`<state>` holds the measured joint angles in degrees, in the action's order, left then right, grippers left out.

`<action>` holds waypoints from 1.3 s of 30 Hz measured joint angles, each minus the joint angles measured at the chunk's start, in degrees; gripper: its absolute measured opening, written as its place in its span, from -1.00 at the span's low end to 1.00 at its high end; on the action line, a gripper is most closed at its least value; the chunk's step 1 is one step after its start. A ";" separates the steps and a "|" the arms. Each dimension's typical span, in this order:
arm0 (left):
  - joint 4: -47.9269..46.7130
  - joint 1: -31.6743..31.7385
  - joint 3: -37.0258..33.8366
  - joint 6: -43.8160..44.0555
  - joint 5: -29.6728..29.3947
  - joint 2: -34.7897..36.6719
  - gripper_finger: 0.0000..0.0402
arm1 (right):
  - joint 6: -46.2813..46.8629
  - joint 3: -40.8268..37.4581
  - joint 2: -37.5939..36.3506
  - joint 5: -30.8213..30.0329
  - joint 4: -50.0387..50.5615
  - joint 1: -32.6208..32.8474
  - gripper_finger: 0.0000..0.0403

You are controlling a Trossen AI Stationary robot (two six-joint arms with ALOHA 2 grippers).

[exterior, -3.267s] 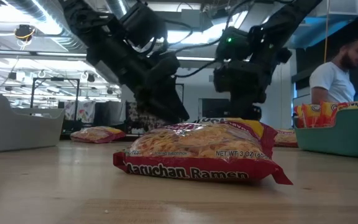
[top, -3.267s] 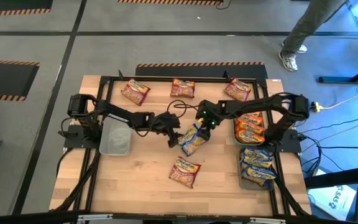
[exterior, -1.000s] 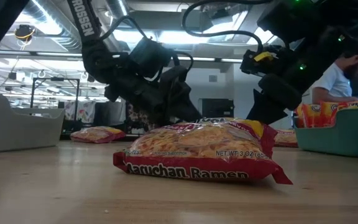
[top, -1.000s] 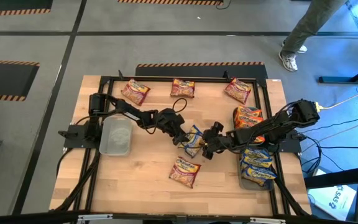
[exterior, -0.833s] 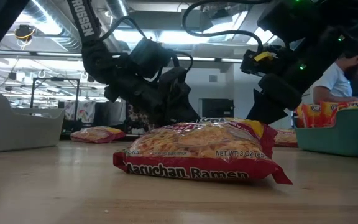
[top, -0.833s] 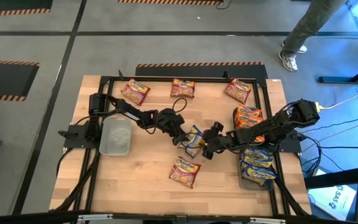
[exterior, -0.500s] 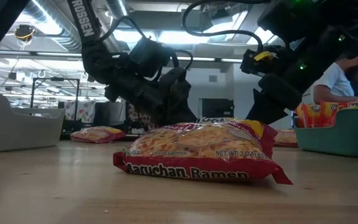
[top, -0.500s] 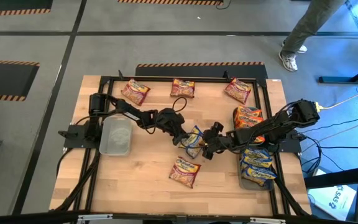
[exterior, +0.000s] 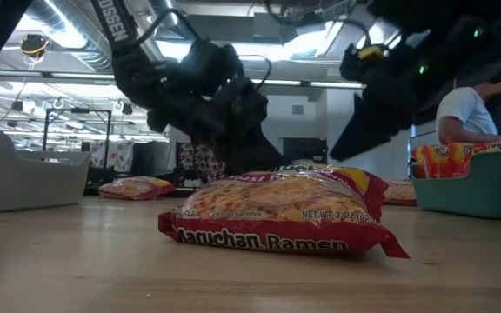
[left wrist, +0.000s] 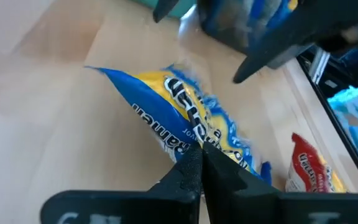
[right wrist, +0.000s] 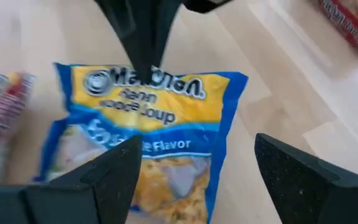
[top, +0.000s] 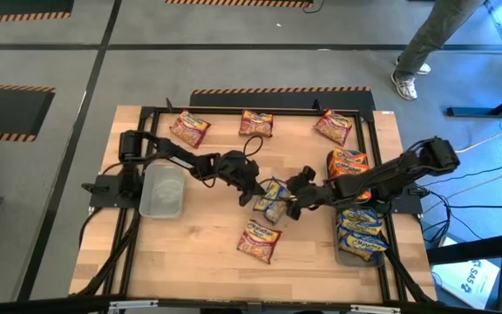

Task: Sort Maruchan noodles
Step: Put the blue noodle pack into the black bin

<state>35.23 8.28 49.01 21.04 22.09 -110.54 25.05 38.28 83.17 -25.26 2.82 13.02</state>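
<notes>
A blue-and-yellow Maruchan noodles packet (top: 273,201) sits at the table's middle, also seen in the right wrist view as the blue packet (right wrist: 148,137). My left gripper (top: 258,192) comes at it from the table's left and is shut on its edge. My right gripper (top: 296,199) stands open at the packet's right, its two fingers (right wrist: 104,180) wide apart on either side of the packet's other end, touching nothing. A maroon-and-yellow packet (top: 259,242) lies flat nearer the front edge. My left gripper pinches the packet's logo-end edge (left wrist: 188,146) between its two shut fingers (right wrist: 143,37), at the middle of that edge. The fingers slant down from the table's left. The packet stretches away from them toward my right gripper; whether it is clear of the table I cannot tell.
Three maroon-and-yellow packets (top: 189,128) (top: 256,123) (top: 333,125) lie along the far edge. A clear tray (top: 162,192) stands at the left. At the right, a teal tray (top: 349,174) holds orange packets and a grey tray (top: 362,234) blue ones. A person (exterior: 472,104) is beyond the table.
My right gripper has risen a little above the blue packet, and its arm has stretched out straighter. My left gripper has moved slightly sideways while staying at the packet's left edge. The packet has shifted a little toward the near edge.
</notes>
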 joint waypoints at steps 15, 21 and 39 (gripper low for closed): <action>-7.07 -1.66 0.43 -16.04 0.91 6.68 -1.00 | -7.80 0.02 -4.30 12.84 1.63 -5.88 0.47; -7.56 -3.53 2.01 -21.49 1.33 6.68 -1.00 | -13.97 -3.37 -4.29 27.41 -3.34 -13.02 0.47; -8.20 -3.07 3.76 -23.26 -3.03 6.68 -1.00 | -12.71 -9.04 2.90 44.24 -26.02 -14.49 0.47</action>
<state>27.04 5.22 52.77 -2.22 19.06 -103.86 12.34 29.24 86.07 18.98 -23.20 -1.48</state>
